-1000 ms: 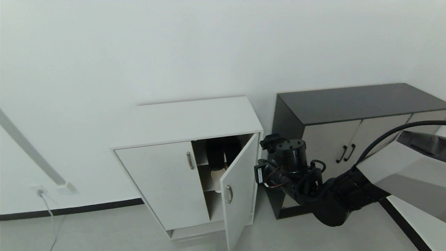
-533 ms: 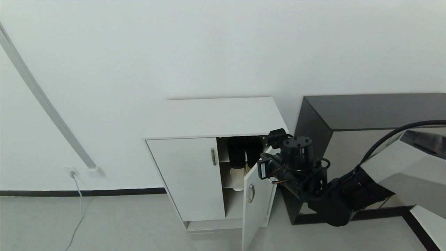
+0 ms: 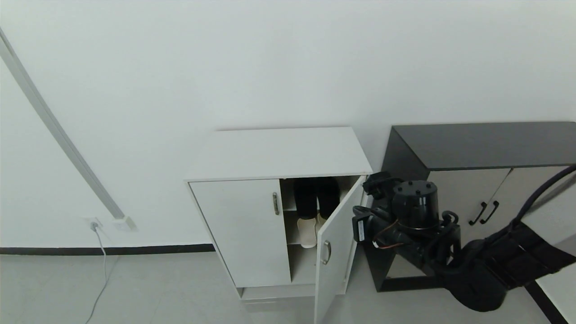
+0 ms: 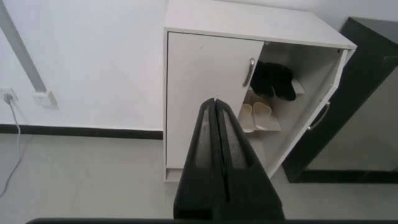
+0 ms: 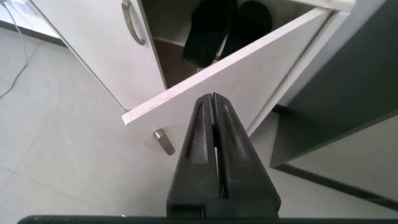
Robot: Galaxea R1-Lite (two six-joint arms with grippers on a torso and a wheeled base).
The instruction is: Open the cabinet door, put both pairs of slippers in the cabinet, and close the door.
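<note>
Right tool (image 5: 213,96), pinched shut and empty, hangs just outside the half-open door (image 5: 249,74); left tool (image 4: 214,102) is shut too. Beyond, black slippers (image 3: 315,198) and beige slippers (image 3: 308,231) sit on the cabinet (image 3: 279,153) shelves. A glancing push might slide off the door's edge, leaving it ajar.

Right arm (image 3: 477,270): black, enters head view at right edge, lower right of frame, runs left and upward toward frame centre. Wrist (image 3: 414,202): round black joint cap facing up, right of centre. Cable (image 3: 540,191) arcs from arm to right edge. Right gripper (image 5: 213,98): fingers pressed together, no gap, nothing held. Left gripper (image 4: 214,102): fingers likewise flat against each other, empty.
</note>
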